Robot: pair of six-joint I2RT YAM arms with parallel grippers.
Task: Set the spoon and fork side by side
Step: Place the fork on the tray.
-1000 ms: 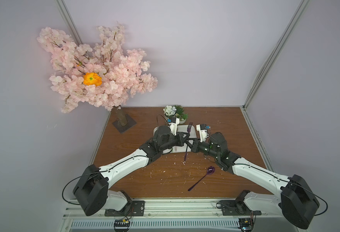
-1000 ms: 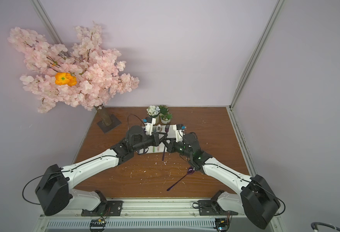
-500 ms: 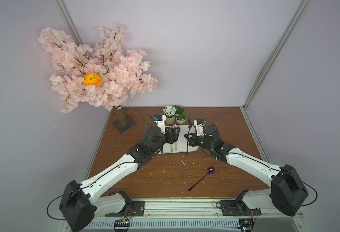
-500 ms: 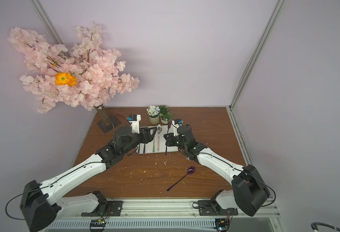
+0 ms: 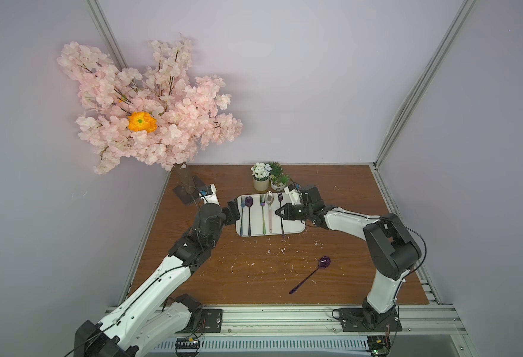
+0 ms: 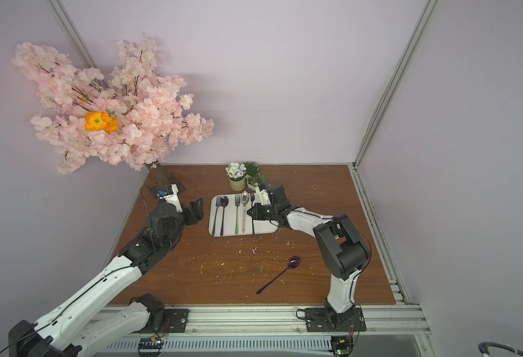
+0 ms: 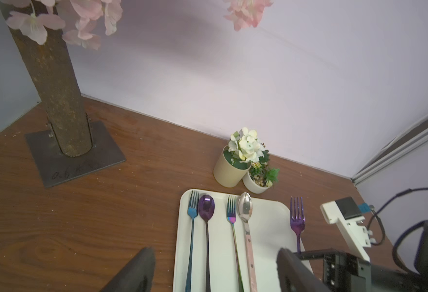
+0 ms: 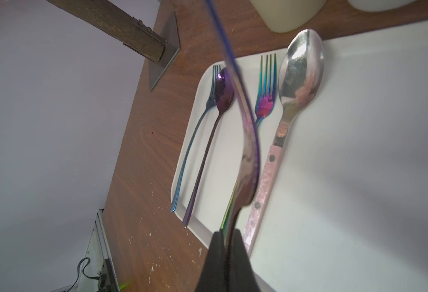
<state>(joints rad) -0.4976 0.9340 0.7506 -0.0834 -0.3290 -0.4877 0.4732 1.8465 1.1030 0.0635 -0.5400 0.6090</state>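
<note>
A pink blossom tree (image 5: 161, 123), bearing one orange flower (image 5: 142, 121), is standing on a metal base plate (image 7: 73, 161) at the wooden table's (image 5: 223, 278) far corner. A cream pot of white flowers (image 7: 229, 172) is sitting right beside a smaller white pot of greenery (image 7: 257, 180) near the back wall. Pale crumbs (image 5: 282, 250) are lying scattered over the wood.

- The left arm (image 5: 149, 293) is shelled in white along its long links; joints are housed in rounded black blocks, and small dark screw holes are dotted along the white shell.
- The right arm (image 5: 343, 218) is built alike, with a bulky black elbow housing (image 5: 390, 247).
- A thin black cable (image 5: 156, 278) is run along the left white link; a looped black cable (image 5: 423, 244) is noted at the right elbow.
- The right base is bolted to a black plate (image 5: 368, 321); screw heads are seen on it.
- A white camera bracket (image 7: 344, 217), with black module and blue tag, is carried at the right wrist.
- The left gripper (image 7: 215, 250) and right gripper (image 8: 227, 233) are fitted with matte black, wedge-shaped fingers.
</note>
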